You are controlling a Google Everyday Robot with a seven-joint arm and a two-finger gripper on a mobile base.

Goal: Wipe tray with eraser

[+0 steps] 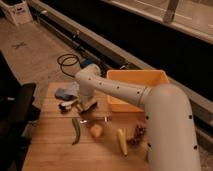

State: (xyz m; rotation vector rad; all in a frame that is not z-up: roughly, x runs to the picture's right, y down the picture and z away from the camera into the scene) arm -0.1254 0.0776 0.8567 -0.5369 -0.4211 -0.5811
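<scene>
The yellow-orange tray (121, 104) stands at the back right of the wooden table. The eraser (91, 106), a small dark block with a lighter top, is held just above the table left of the tray's front corner. My gripper (86, 103) points down, closed on the eraser, at the end of the white arm that reaches across the tray's front. The arm's wrist hides the contact between them.
Silver tongs with dark tips (67, 105) and a blue-grey cloth (67, 92) lie left of the gripper. A green pepper (76, 131), a pale round item (96, 131), a yellow piece (121, 141) and dark grapes (137, 134) lie in front. Cables (67, 62) on the floor behind.
</scene>
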